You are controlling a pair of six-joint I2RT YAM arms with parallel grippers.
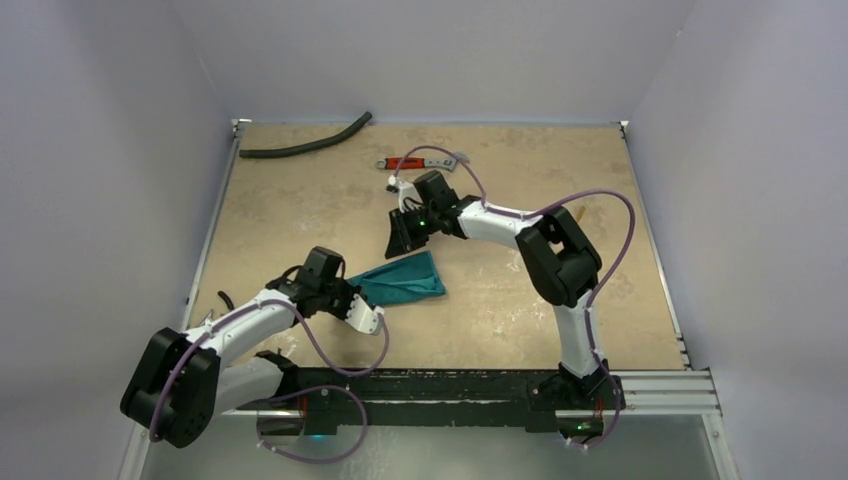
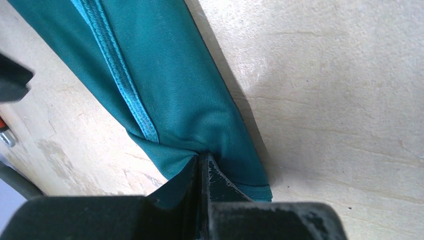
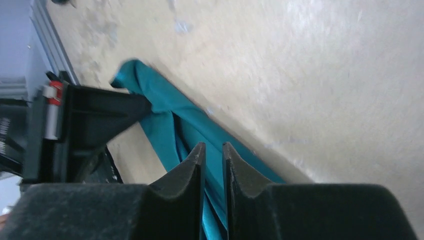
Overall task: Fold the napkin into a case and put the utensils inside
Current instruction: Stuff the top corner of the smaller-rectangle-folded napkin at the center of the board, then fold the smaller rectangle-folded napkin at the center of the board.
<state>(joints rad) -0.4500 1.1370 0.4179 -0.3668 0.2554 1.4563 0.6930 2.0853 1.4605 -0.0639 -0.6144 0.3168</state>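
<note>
left hand (image 2: 202, 167) is pinching napkin (image 2: 170, 85) corner, closed tight; right hand (image 3: 214, 150) is hovering slightly parted, empty. limp, light cloth: corners likely gripping best.

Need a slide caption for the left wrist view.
Close-up: left jaws pinched shut on one end of the teal napkin, which runs away across the tan table.
</note>
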